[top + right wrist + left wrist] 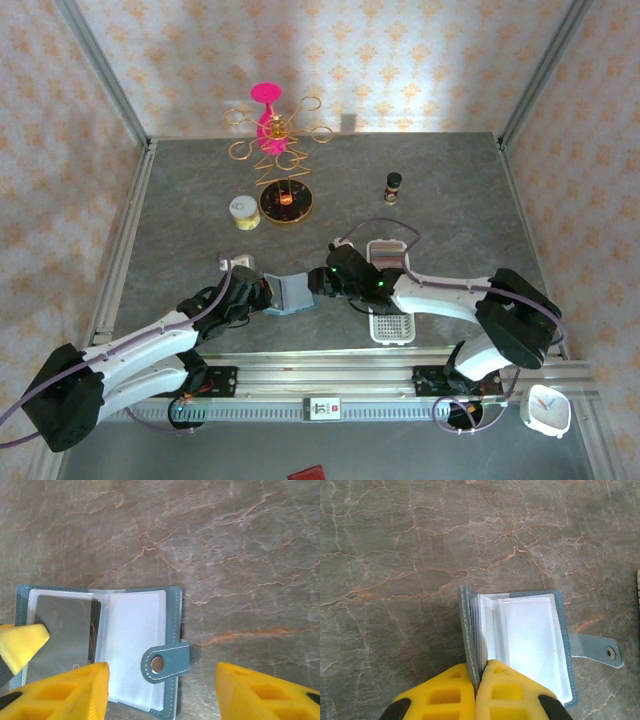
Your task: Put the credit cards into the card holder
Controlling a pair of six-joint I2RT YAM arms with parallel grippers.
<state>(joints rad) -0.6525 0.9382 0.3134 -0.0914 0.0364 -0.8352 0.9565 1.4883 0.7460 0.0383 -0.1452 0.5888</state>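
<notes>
Pinched shut with left tool on raised edge of card holder. Lying open on grey bench, between both arms. Spread apart just above with right tool, gripping nothing. Tucked in clear sleeve: greyish credit card.

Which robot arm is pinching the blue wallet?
The left one. The left end effector is shut on the card holder's raised cover, while the right end effector hangs open above it, gripping nothing.
</notes>
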